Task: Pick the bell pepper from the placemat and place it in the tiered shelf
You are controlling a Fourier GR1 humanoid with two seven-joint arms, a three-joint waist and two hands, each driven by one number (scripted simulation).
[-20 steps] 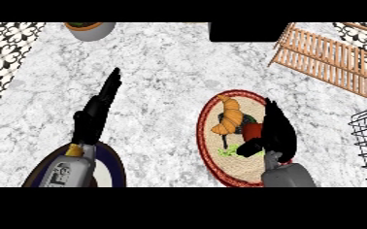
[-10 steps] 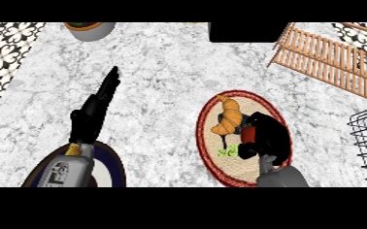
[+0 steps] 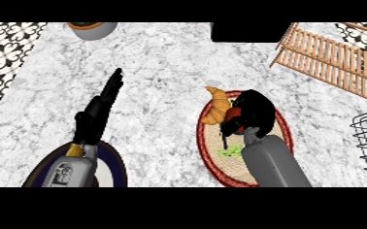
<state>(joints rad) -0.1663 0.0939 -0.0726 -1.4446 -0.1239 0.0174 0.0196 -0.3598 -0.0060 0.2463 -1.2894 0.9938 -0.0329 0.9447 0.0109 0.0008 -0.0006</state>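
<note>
Grey forearm nearest us at the lower right, and at its tip the right hand (image 3: 252, 107) sits over the round woven placemat (image 3: 219, 167). Its fingers are curled down around the red bell pepper (image 3: 234, 115). Only a sliver of red peeks out at the hand's left side, so we can't call the pepper's long axis. It looks like the grasp is on and the lift comes next, though we can't tell if the pepper has cleared the mat.

The green grass in the mat's design shows just nearer than the hand. A croissant (image 3: 213, 107) lies just beside the hand on its left, so a straight lift should spare it.

Over at the lower left, the left hand (image 3: 99, 112) rests above the counter (image 3: 165, 73) with fingers straight and holding nothing, past a dark plate (image 3: 119, 167).

Now the key line: the wooden slatted tiered shelf (image 3: 319, 58) stands farther back and to the right of the pepper, well apart from it. The right hand is plainly the nearer one. We'd judge the carry runs away from us and rightward, up over the mat's far rim. A wire basket (image 3: 358, 138) at the right edge is one to steer clear of.
</note>
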